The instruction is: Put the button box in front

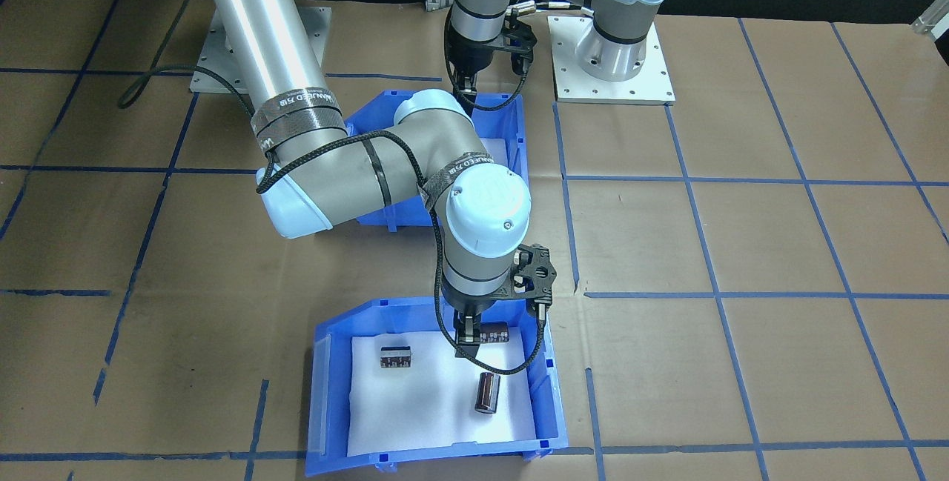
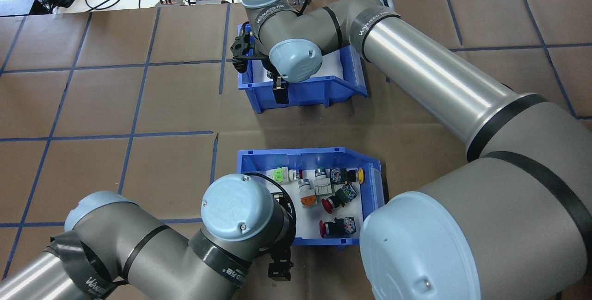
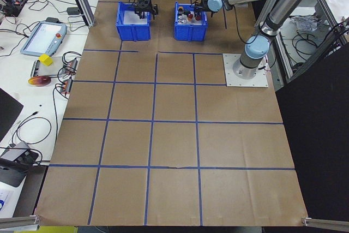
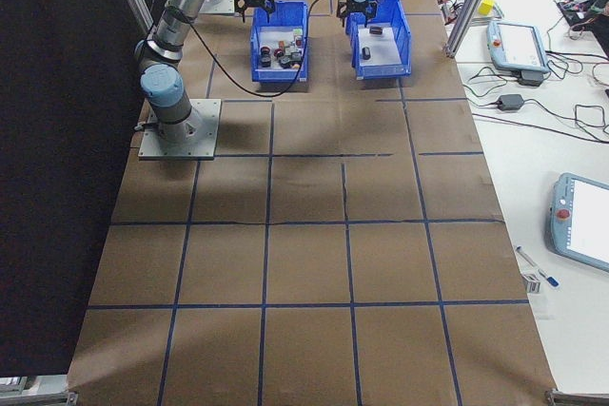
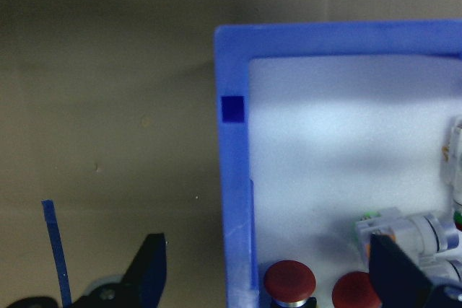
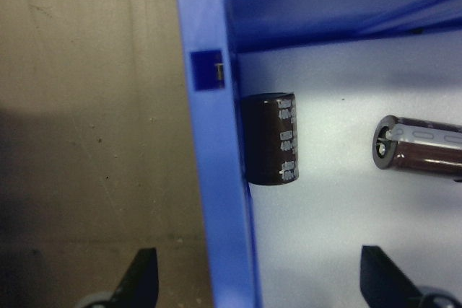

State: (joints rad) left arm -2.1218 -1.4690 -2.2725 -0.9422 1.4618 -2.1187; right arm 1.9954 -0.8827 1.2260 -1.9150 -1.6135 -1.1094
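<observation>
Blue plastic wall between my left fingers: that is the relation the next move turns on. My left gripper (image 5: 263, 268) hangs spread wide over the button box (image 2: 372, 170), 1 finger (image 5: 148, 265) outside the box over the brown paper, the other (image 5: 393, 268) inside over the white liner and the red caps. It has hold of nothing yet; the fingers straddle the side wall without touching it, as far as the wrist view shows.

The button box sits in the row nearer my base, directly under my left wrist, its long axis running across the table. My left arm is plainly the nearer 1.

My right gripper (image 6: 256, 279) is likewise wide open and empty, astride the wall of the other blue bin (image 1: 326, 362), the 1 with 3 dark cylinders (image 1: 487, 393), which lies in the row farther from my base, ahead of the button box.

I judge the 2 bins need to trade rows, so the button box must travel forward, away from me. That calls for coming straight down so the wall stays centred, then closing on it.
</observation>
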